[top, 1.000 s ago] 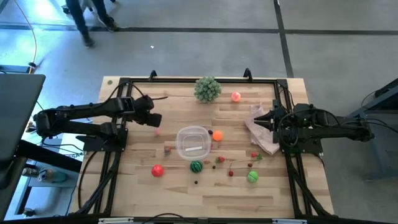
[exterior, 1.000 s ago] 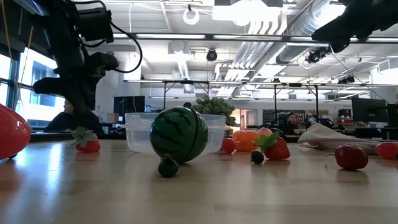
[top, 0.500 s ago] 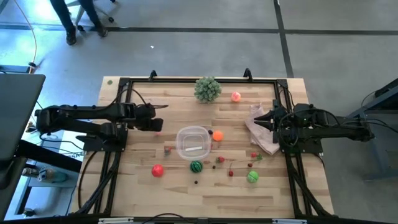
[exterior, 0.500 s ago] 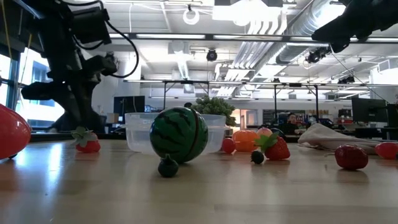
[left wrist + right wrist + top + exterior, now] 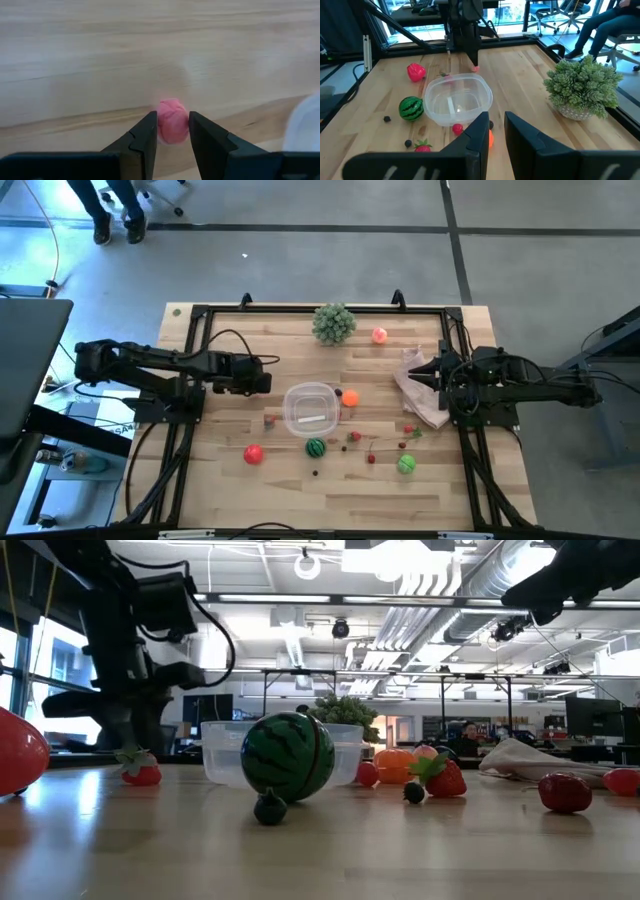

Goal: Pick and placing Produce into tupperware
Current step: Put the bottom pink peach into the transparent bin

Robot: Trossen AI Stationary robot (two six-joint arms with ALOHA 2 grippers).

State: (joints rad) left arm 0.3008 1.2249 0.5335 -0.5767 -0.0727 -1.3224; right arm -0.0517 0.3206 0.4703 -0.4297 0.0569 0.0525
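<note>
My left hand [image 5: 173,131] is pinching a pink ball [image 5: 173,127] between its fingers, just above the table [image 5: 100,60], low enough to carry it sideways without dropping it. The tupperware [image 5: 311,409] is sitting just beyond it, mid-table, apparently still empty. More produce is lying scattered around it: a watermelon ball [image 5: 316,448], an orange ball [image 5: 349,396]. My right hand [image 5: 493,131] is waiting, fingers a little apart and empty, at the far side by the cloth bag [image 5: 420,396].

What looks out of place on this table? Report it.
Nothing is broken or spilled. Produce lies scattered around the empty tupperware, and a crumpled bag sits on the table's right side.
</note>
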